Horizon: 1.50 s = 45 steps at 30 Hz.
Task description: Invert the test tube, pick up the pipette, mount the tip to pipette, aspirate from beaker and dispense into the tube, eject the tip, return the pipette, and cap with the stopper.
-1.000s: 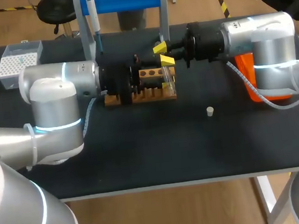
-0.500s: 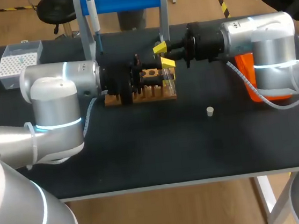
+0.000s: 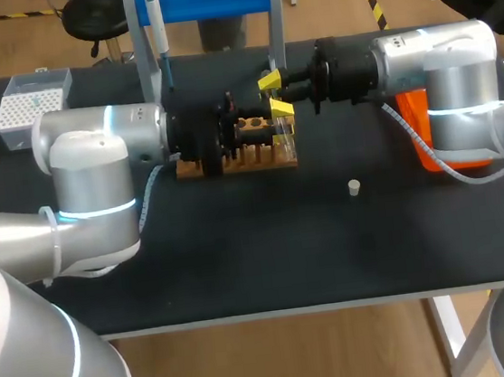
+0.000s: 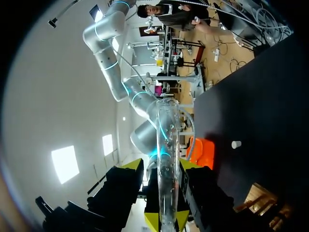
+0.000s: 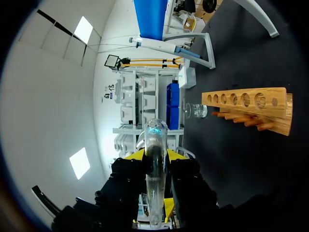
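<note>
Right wrist view: right gripper [image 5: 158,154] jaws clenched on test tube [image 5: 157,140]; left gripper [image 4: 161,166] jaws, cannot tell; likely hazard: premature release drops it onto rack [image 5: 246,104].

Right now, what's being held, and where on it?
The test tube, around its middle, by the right gripper; whether the left gripper also grips can't be told.

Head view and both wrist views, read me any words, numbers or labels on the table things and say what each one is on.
No text can be read in any view.
test tube: clear glass, no markings show.
wooden rack: bare wood, no print.
tip box: no label shows.
pipette: any print is too small to read.
</note>
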### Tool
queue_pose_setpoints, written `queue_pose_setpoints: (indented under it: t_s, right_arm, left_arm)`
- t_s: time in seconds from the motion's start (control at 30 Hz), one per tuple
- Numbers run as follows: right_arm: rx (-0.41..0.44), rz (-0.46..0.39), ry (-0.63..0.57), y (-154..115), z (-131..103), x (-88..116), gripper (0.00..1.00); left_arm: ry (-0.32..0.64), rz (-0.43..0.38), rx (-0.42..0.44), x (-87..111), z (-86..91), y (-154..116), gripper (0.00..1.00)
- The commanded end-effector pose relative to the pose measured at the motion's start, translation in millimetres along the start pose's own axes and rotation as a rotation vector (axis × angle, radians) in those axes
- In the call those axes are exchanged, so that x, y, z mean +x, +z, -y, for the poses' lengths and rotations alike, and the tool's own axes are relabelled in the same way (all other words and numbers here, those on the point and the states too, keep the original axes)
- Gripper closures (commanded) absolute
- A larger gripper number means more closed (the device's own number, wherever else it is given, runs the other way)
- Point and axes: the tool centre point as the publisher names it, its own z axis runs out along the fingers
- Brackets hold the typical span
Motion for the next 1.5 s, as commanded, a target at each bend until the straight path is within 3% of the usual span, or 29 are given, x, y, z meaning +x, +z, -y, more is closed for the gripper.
queue_pose_setpoints:
  t_s: [0.03, 0.5, 0.8, 0.97, 1.2, 1.27, 1.3, 1.5]
  right_arm:
    - [0.000, 0.003, 0.000, -0.5, 0.0, 0.7, 1.00]
    - [0.000, 0.003, 0.000, -0.5, 0.0, 0.7, 1.00]
    - [0.000, 0.003, 0.000, -0.5, 0.0, 0.7, 1.00]
    - [0.000, 0.003, 0.000, -0.5, 0.0, 0.7, 1.00]
    - [0.000, 0.003, 0.000, -0.5, 0.0, 0.7, 1.00]
    - [0.000, 0.003, 0.000, -0.5, 0.0, 0.7, 0.41]
    - [0.000, 0.003, 0.000, -0.5, 0.0, 0.7, 0.00]
    - [0.000, 0.003, 0.000, -0.5, 0.0, 0.7, 0.00]
  left_arm:
    - [0.003, 0.001, -0.002, 0.1, 1.0, -0.4, 0.60]
    - [-0.003, -0.007, 0.002, 0.3, 0.4, 1.0, 0.63]
    - [-0.007, -0.012, 0.006, 1.3, 0.2, 1.6, 0.77]
    - [-0.010, -0.011, 0.004, 1.6, 0.1, 1.6, 1.00]
    - [-0.014, -0.012, 0.008, 1.9, 0.1, 1.4, 1.00]
    - [-0.016, -0.012, 0.007, 2.0, 0.1, 0.9, 1.00]
    - [-0.017, -0.012, 0.007, 2.0, 0.0, 0.7, 1.00]
    - [-0.021, -0.013, 0.006, 2.2, 0.1, 0.6, 1.00]
